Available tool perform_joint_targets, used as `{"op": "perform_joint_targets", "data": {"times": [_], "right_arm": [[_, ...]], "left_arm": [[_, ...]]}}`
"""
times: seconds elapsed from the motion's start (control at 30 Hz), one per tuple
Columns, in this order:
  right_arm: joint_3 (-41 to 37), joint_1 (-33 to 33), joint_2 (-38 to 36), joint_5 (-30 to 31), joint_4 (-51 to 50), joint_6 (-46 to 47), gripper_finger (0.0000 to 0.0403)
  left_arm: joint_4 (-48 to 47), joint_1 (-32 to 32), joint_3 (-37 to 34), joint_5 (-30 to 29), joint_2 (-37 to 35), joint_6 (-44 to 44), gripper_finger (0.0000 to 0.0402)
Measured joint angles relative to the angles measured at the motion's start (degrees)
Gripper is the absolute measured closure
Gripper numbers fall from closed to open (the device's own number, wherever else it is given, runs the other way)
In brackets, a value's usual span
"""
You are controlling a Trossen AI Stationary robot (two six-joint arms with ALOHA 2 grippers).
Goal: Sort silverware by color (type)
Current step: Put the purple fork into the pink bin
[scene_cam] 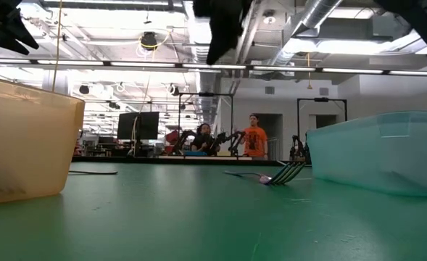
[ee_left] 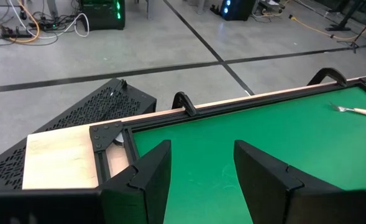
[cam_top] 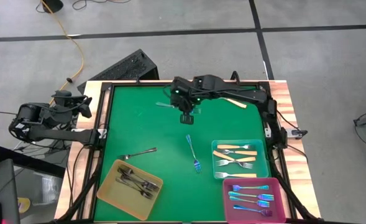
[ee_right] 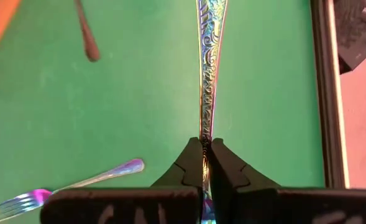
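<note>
My right gripper (cam_top: 186, 117) hangs over the far middle of the green table, shut on an iridescent blue-purple fork (ee_right: 207, 68). A second iridescent fork (cam_top: 194, 153) lies flat at mid-table, also visible in the low view (scene_cam: 282, 174). A dark-grey fork (cam_top: 139, 152) lies left of it, and a cream-handled fork (cam_top: 235, 102) lies near the far right corner. The yellow tray (cam_top: 111, 198) holds grey forks, the teal tray (cam_top: 215, 160) cream-handled ones, and the pink tray (cam_top: 227, 199) iridescent ones. My left gripper (ee_left: 201, 180) waits open off the table's far left corner. My right gripper (ee_right: 206, 146) pinches the iridescent fork's patterned handle (ee_right: 206, 127) between its two fingertips, the fingers pointing down from above. The fork sticks out on both sides of the fingertips, crosswise to the fingers. It is lifted clear of the table. The gripper holds it by the handle.
The three trays sit along the near edge, yellow on the left, teal and pink on the right. A black raised frame (ee_left: 189, 112) borders the table. The left and far middle of the green mat (cam_top: 139, 118) are open. People stand in the room far behind.
</note>
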Motion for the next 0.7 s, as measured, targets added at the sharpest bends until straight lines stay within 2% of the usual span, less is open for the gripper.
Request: {"op": "perform_joint_targets", "data": {"times": [0.23, 0.53, 0.7], "right_arm": [[7.14, 3.31, -0.07, 0.07, -5.75, 2.51, 0.0376], [7.29, 8.44, -1.50, 2.94, -7.10, 6.81, 0.0376], [7.23, 10.91, -1.29, 3.04, -7.20, 8.44, 0.0376]], "left_arm": [[-0.02, 0.00, 0.00, -0.13, 0.00, 0.04, 0.0243], [-0.02, 0.00, 0.00, -0.98, -0.02, 0.04, 0.0243], [-0.02, 0.00, 0.00, 2.13, -0.02, 0.06, 0.0243]]}}
